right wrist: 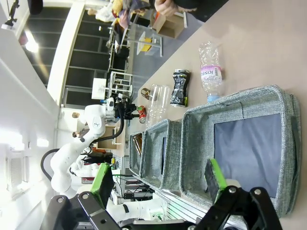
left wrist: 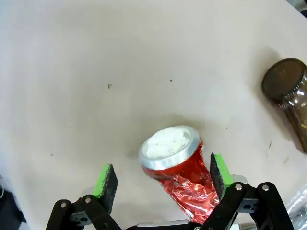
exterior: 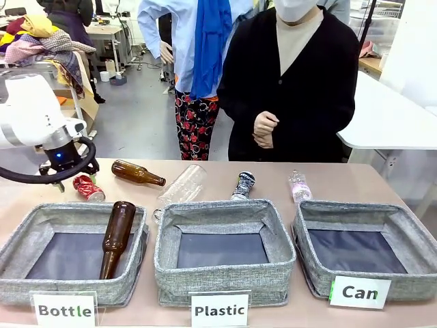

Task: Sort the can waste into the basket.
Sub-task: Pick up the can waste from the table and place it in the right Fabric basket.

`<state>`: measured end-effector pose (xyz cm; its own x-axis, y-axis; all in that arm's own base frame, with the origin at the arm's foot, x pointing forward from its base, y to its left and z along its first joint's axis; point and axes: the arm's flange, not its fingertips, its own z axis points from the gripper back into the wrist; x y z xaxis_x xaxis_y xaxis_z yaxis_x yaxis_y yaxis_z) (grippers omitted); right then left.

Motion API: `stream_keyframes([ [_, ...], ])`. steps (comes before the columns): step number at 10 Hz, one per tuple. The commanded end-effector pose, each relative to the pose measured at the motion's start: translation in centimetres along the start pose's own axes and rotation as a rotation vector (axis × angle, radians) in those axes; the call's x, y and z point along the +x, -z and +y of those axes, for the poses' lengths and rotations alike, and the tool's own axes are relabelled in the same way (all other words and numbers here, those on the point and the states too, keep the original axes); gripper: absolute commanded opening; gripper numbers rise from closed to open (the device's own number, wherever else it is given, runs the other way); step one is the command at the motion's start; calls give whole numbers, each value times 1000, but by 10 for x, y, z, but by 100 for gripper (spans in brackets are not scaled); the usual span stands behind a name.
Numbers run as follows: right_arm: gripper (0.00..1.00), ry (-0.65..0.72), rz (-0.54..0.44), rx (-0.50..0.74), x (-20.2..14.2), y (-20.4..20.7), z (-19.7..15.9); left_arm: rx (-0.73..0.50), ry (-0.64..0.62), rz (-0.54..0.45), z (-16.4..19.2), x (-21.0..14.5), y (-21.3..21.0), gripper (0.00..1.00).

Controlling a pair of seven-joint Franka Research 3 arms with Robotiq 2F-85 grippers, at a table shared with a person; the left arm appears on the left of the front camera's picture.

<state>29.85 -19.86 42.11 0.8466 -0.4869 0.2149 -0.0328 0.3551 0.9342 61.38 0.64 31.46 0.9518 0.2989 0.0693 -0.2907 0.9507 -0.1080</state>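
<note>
The red crushed can (exterior: 88,188) lies on the table at the far left, behind the "Bottle" bin. My left gripper (exterior: 74,180) is down over it. In the left wrist view the red can (left wrist: 178,168) sits between the green pads (left wrist: 107,180), closer to the right one, and the left gripper (left wrist: 163,178) is open. The black can (exterior: 242,184) lies behind the middle bin, also seen as the black can (right wrist: 181,86). The "Can" basket (exterior: 355,209) stands at the front right with nothing in it. My right gripper (right wrist: 158,178) is open off to the right of that basket (right wrist: 240,103).
One brown bottle (exterior: 137,173) lies near the red can; another (exterior: 117,238) leans in the "Bottle" bin (exterior: 41,213). One clear plastic bottle lies behind the "Plastic" bin (exterior: 225,208), another behind the "Can" bin. A person (exterior: 293,82) stands at the far edge, hands clasped.
</note>
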Motion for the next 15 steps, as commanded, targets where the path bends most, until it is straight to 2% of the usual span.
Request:
stream_keyframes([
  [1, 100, -23, -17, 26, 4, 1, 1, 33, -15, 9, -4, 6, -2, 100],
  [3, 100, -23, -17, 26, 4, 1, 1, 41, -13, 12, -5, 6, -1, 100],
  [4, 100, -23, -17, 26, 4, 1, 1, 47, -18, 16, -5, 6, -1, 75],
  [5, 100, -23, -17, 26, 4, 1, 1, 52, -18, 26, -7, 6, 0, 43],
  [6, 100, -23, -17, 26, 4, 1, 1, 52, -12, 32, -7, 6, 1, 17],
  [7, 100, -23, -17, 26, 4, 1, 1, 52, -8, 38, -9, 6, 3, 0],
  [9, 100, -23, -17, 26, 4, 1, 1, 54, 3, 54, -12, 7, 7, 0],
  [10, 100, -23, -17, 26, 4, 1, 1, 53, 5, 55, -13, 7, 8, 6],
  [12, 100, -23, -17, 26, 4, 1, 1, 40, 6, 51, -11, 7, 5, 0],
  [15, 100, -23, -17, 26, 4, 1, 1, 18, 22, 44, -4, 3, -7, 0],
])
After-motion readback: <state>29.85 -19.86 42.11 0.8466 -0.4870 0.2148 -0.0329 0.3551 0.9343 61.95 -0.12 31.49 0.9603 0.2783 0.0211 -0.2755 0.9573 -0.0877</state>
